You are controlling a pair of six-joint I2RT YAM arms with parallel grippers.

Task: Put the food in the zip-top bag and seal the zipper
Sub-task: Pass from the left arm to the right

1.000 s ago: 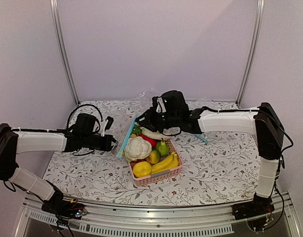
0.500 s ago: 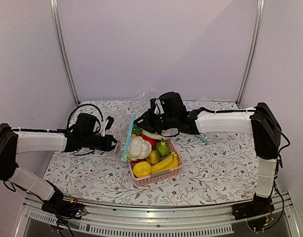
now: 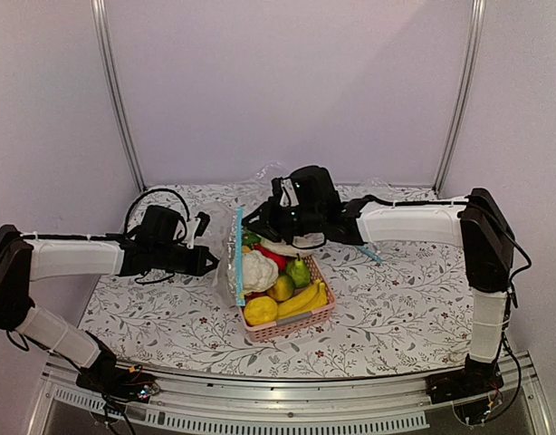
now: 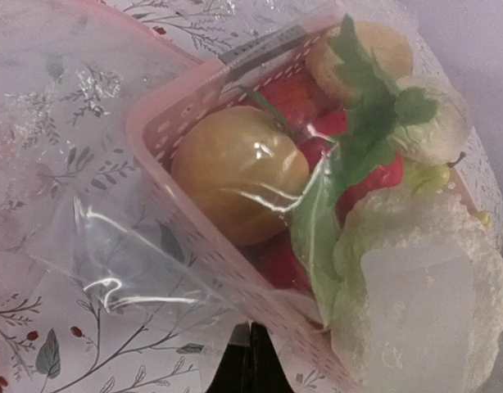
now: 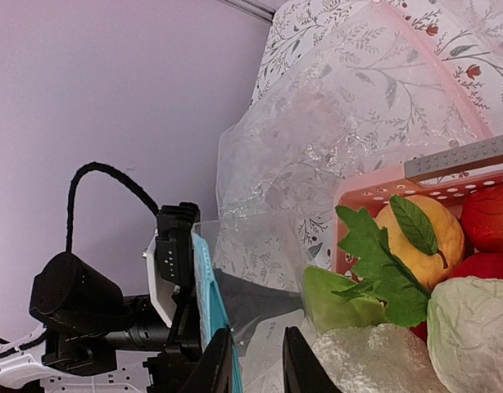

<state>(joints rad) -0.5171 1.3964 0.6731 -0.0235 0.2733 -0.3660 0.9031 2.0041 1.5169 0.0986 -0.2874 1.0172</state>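
In right wrist view, not left: the zipper [image 5: 212, 304].

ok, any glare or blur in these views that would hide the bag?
Top external: even light, sharp, but the bag barely shows beyond its zipper. Left wrist: bag film right across the view, white glare streaks on it, basket hazy behind. Right wrist: glints on the crinkled bag, its own fingers soft at the bottom edge.
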